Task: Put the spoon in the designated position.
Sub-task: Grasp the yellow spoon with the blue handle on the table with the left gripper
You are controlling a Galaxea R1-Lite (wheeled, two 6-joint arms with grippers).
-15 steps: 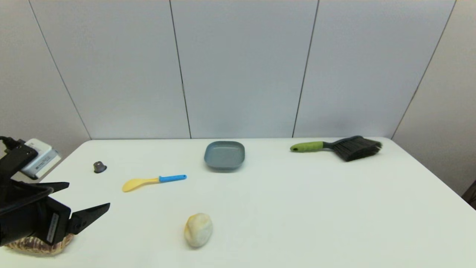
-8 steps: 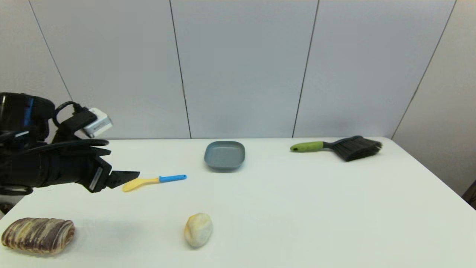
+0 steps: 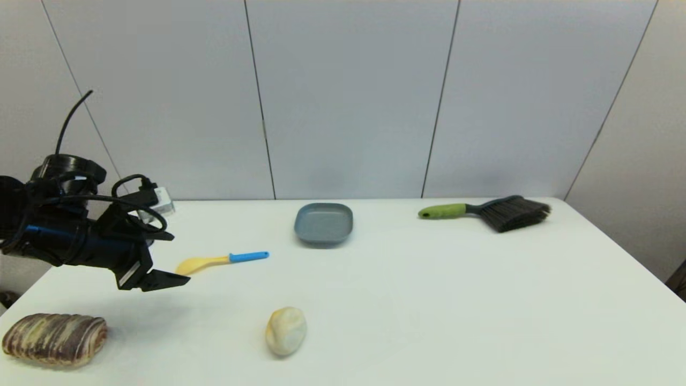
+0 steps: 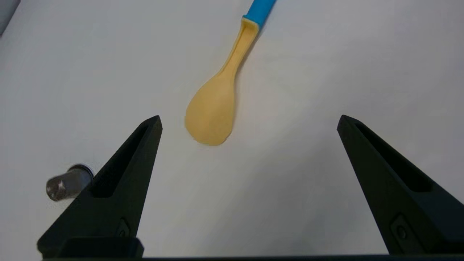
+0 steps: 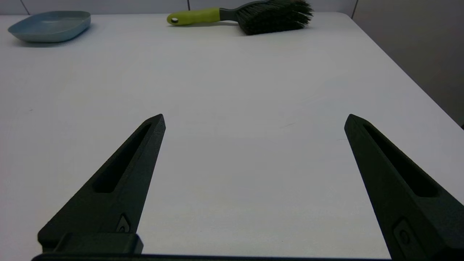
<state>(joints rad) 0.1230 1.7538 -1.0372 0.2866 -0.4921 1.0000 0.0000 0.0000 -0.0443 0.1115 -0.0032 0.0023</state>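
Here the left gripper [image 4: 248, 121] is hovering with its fingers spread wide and empty, just short of the spoon [image 3: 221, 261], which is lying flat on the counter [image 3: 429, 300], yellow bowl nearest, blue handle pointing away. The right gripper [image 5: 253, 119], also spread, is sitting well apart.
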